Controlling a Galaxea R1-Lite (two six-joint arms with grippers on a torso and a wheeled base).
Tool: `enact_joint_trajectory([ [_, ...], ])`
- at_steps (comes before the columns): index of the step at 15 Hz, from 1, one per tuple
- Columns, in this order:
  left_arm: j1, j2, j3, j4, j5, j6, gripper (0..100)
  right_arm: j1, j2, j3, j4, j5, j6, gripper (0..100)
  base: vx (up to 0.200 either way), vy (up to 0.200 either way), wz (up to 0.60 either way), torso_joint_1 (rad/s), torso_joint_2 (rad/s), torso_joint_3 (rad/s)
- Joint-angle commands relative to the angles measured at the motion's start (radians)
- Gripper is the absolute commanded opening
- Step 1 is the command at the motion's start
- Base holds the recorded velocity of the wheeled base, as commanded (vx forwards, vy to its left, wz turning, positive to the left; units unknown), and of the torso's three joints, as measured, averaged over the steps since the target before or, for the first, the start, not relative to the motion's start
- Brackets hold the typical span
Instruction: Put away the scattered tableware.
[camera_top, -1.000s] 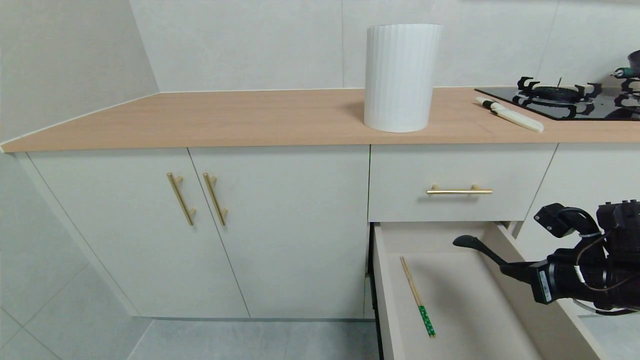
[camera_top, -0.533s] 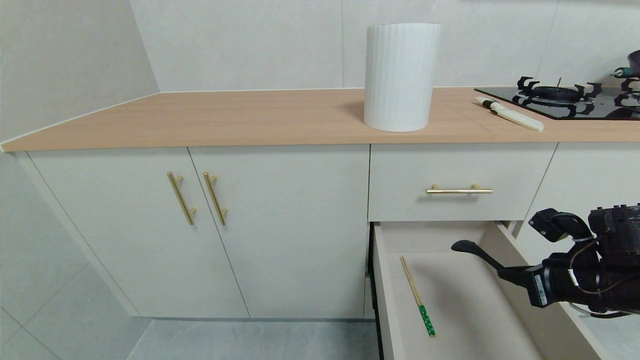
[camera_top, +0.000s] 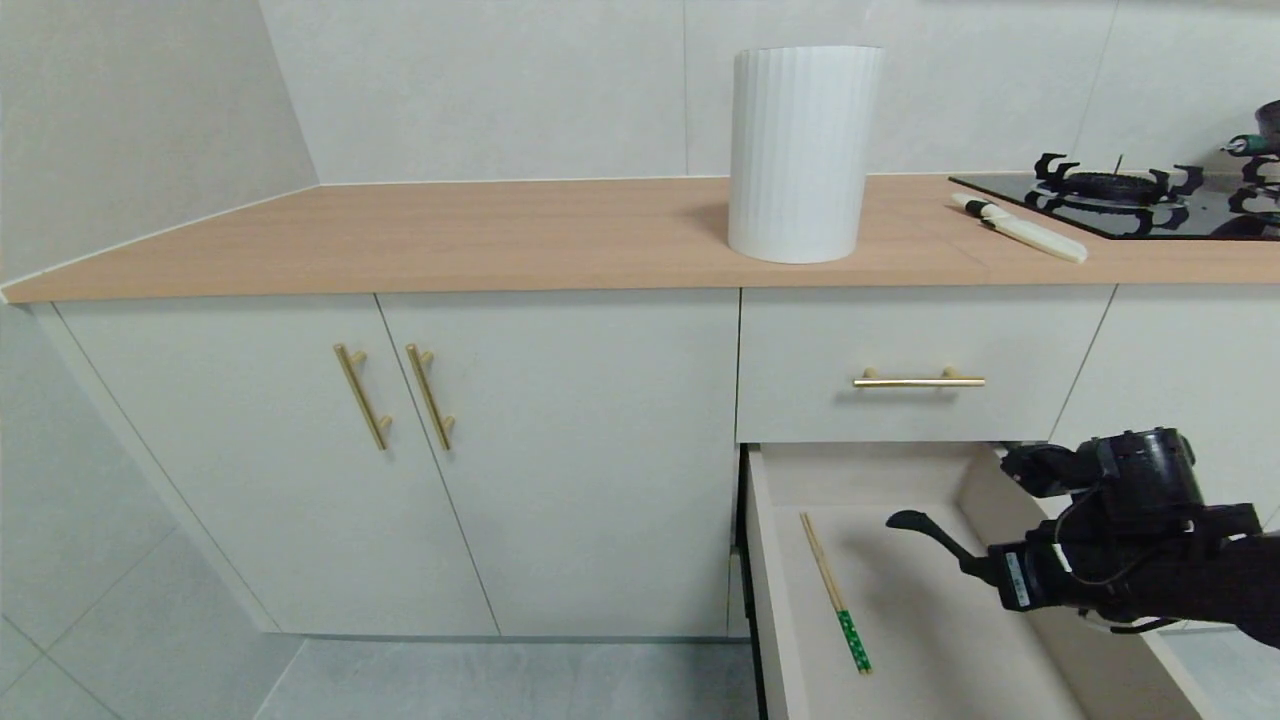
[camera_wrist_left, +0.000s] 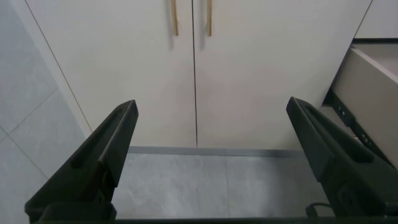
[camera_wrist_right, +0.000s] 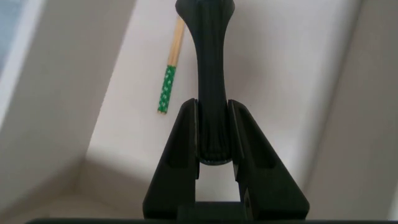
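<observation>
Left gripper (camera_wrist_left: 210, 109) hung low in front of the double cabinet doors (camera_wrist_left: 249, 68), jaws spread wide with nothing between them. On the counter (camera_top: 450, 235) a white ribbed canister (camera_top: 800, 155) stood upright about mid-depth, right of centre.

Below it the upper drawer was closed and the lower drawer (camera_top: 765, 560) was pulled out. A pair of chopsticks (camera_top: 835, 605) with green ends lay flat on the drawer floor, close to its left wall and roughly parallel to it, green ends toward the front.

A black utensil (camera_top: 915, 522) was held by its handle, working end pointing toward the drawer's back left, above the floor and right of the chopsticks, not touching them. Whether it touched the floor could not be told. Right gripper (camera_top: 1010, 582) sat over the drawer's right side, fingers (camera_wrist_right: 186, 140) clamped tight on the utensil's handle.

A pale knife (camera_top: 1020, 228) lay on the counter toward its right end, just beside the hob (camera_top: 1110, 190).

Step in hand, as judged: placing the utensil into the drawer. Next move likely called for lowering it onto bare floor clear of the chopsticks and the right wall, then letting go. The knife looked like the leftover piece to fetch
</observation>
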Motion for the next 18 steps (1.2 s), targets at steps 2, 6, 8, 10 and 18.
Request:
enact_joint_trajectory([
  [2, 0.001, 0.0, 0.0, 0.0, 0.0, 0.0, 100, 0.024, 0.273, -0.024, -0.157, -0.076, 0.061, 0, 0.0, 0.0, 0.0, 0.0, 0.0, 0.0],
  [6, 0.001, 0.0, 0.0, 0.0, -0.001, 0.0, 100, 0.062, 0.462, -0.027, -0.332, -0.146, 0.101, 0, 0.0, 0.0, 0.0, 0.0, 0.0, 0.0],
  [8, -0.001, 0.0, 0.0, 0.0, 0.0, 0.0, 100, 0.067, 0.509, -0.028, -0.396, -0.18, 0.1, 0, 0.0, 0.0, 0.0, 0.0, 0.0, 0.0],
  [10, 0.001, 0.0, 0.0, 0.0, 0.0, 0.0, 100, 0.067, 0.539, -0.04, -0.413, -0.185, 0.096, 0, 0.0, 0.0, 0.0, 0.0, 0.0, 0.0],
  [18, -0.001, 0.0, 0.0, 0.0, 0.0, 0.0, 100, 0.065, 0.542, -0.05, -0.414, -0.2, 0.1, 0, 0.0, 0.0, 0.0, 0.0, 0.0, 0.0],
])
